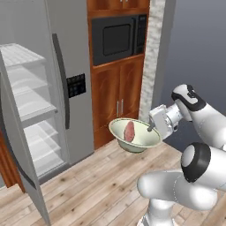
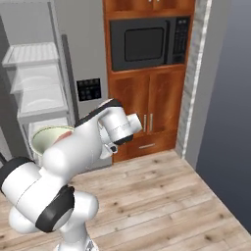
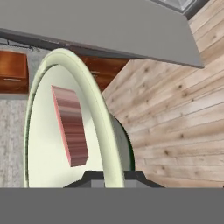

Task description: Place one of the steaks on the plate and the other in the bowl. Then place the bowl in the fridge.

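While the gripper (image 1: pixel 152 128) clamps the near rim of the bowl (image 1: pixel 142 140), that pale bowl hangs in the air above the wooden plank floor (image 1: pixel 92 185), tilted slightly, with 1 steak (image 1: pixel 129 131) lying inside. To its left stands the grey fridge (image 1: pixel 77 53), its left door (image 1: pixel 17 145) swung open on white shelves (image 1: pixel 31 106). Behind are wood cabinets (image 1: pixel 117 97) with a dark built-in microwave (image 1: pixel 118 39).

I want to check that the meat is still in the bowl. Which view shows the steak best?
The left base view: the steak lies in plain sight inside the bowl, which the claw holds by its rim. The hand view shows it close but at a steep slant. In the right base view the arm hides nearly all of it.
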{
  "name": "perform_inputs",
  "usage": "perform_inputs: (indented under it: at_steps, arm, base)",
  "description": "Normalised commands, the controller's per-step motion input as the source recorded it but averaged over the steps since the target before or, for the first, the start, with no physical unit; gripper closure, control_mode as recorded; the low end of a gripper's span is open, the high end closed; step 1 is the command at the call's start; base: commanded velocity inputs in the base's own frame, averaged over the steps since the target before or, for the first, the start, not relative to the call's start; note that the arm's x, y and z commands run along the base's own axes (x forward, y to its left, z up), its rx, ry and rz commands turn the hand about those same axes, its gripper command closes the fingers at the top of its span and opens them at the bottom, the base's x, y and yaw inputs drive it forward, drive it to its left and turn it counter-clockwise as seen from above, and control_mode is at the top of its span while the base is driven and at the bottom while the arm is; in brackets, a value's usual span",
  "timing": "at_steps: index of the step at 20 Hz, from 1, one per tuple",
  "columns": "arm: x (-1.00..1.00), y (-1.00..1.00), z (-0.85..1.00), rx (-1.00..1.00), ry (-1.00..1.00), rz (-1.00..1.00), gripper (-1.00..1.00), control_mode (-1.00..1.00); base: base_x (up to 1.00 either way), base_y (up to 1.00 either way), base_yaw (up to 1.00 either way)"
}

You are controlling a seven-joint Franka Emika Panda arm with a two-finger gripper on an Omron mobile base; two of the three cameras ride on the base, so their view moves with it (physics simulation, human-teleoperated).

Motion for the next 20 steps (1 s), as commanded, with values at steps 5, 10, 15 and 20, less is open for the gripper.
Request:
perform_inputs:
  at_steps: [5, 10, 15, 20]
  arm:
    - [0.00, 0.00, 0.00, 0.00, 0.00, 0.00, 1.00, 1.00]
    - [0.00, 0.00, 0.00, 0.00, 0.00, 0.00, 1.00, 1.00]
    - [0.00, 0.00, 0.00, 0.00, 0.00, 0.00, 1.00, 1.00]
    - [0.00, 0.00, 0.00, 0.00, 0.00, 0.00, 1.00, 1.00]
  base:
    - [0.65, 0.09, 0.25]
    - [0.66, 0.09, 0.25]
    - [0.61, 0.05, 0.24]
    - [0.56, 0.04, 0.23]
